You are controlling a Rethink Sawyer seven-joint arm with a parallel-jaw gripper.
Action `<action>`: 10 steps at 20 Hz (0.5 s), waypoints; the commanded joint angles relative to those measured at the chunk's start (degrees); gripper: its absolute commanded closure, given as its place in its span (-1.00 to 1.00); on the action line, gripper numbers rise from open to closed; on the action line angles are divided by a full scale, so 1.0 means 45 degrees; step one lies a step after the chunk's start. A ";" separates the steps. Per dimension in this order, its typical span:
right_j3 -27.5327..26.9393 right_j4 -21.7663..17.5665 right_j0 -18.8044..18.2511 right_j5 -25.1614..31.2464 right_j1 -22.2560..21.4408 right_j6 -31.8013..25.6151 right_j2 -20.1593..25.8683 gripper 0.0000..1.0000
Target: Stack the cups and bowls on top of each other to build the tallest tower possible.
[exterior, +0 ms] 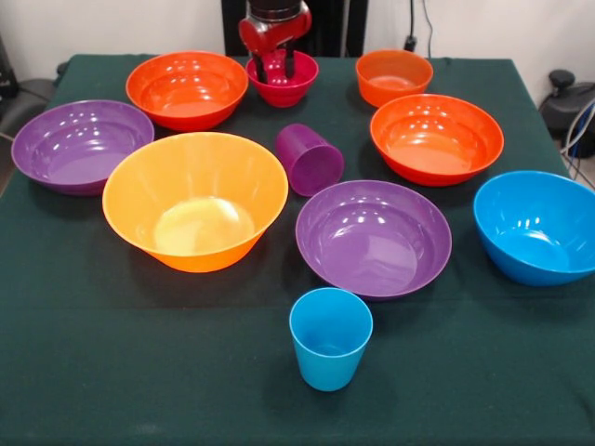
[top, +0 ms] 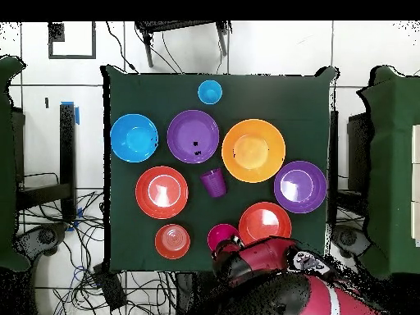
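The cups and bowls all lie apart on the dark green tablecloth; nothing is stacked. Going left to right in the front view: a glossy purple plastic bowl at about nine o'clock, then a red-orange plastic bowl at eleven o'clock. Near the middle stands the big deep orange bowl. At twelve o'clock is the small magenta bowl, and the red and black gripper reaches down into it, fingers wide apart and holding nothing. Just right of centre the small purple tumbler lies on its side. The light blue tumbler stands upright at six o'clock. Then come the second purple bowl, the small orange bowl at one o'clock, the second red-orange bowl, and the blue bowl at three o'clock.
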 commanded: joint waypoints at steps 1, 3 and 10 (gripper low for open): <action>-0.0253 -0.0172 0.0060 0.0582 -0.1003 0.0736 0.0956 -1.00; 0.0051 0.0110 0.0247 0.0944 -0.1498 0.0761 0.0998 -1.00; 0.0365 0.0583 0.0598 0.0964 -0.1783 0.1179 0.1293 -1.00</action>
